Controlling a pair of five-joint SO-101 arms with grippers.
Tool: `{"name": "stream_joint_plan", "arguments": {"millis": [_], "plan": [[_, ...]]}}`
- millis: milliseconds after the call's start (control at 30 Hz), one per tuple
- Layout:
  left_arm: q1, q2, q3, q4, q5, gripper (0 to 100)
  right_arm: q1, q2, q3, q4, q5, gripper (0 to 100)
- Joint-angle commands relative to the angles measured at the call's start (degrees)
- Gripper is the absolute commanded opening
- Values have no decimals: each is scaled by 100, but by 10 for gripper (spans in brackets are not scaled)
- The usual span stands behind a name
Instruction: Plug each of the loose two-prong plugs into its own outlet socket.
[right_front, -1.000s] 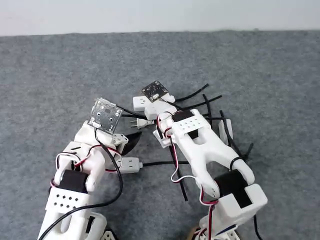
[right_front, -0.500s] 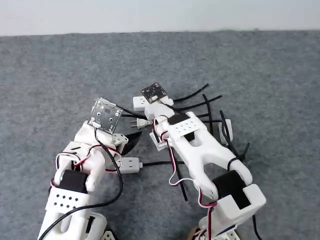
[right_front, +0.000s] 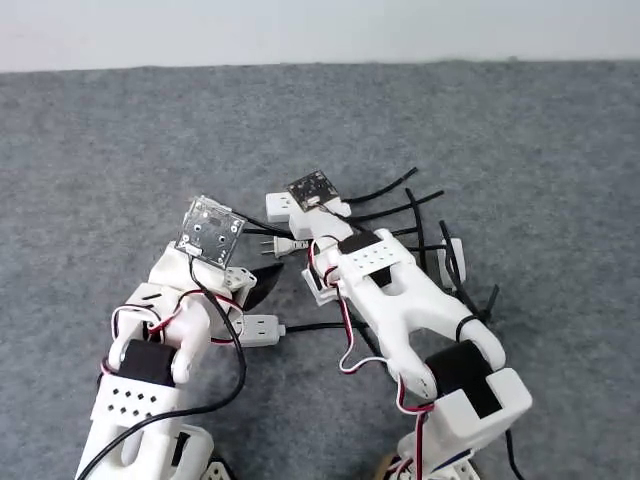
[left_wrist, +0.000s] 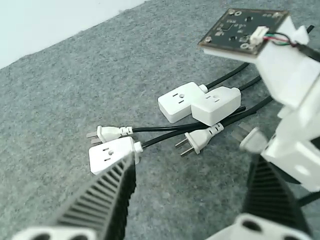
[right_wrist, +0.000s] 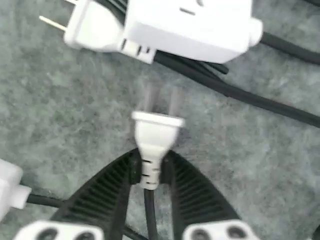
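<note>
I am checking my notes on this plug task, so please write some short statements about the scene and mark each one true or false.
1. The right gripper is shut on a white two-prong plug. True.
2. That plug's prongs sit inside the white outlet socket. False: they are bare and stop short of it.
3. The left gripper is open and holds nothing. True.
4. The cords are white. False: the cords are black.
</note>
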Motion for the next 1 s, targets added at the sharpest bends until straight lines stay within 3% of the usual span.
{"name": "stream_joint_plan", "arguments": {"millis": [0,333,667,967], "plan": [[-26,-35,-31,-176,9,351,-57,-22,-18,-84,-18,8],[-26,-35,-13,-185,0,351,145,-198,-97,-22,571,8],[-62,-79,-31,-185,0,351,110,-1499,-580,1174,844,8],[-237,-79,-13,-290,9,351,-699,-2035,-554,1842,1108,8]]}}
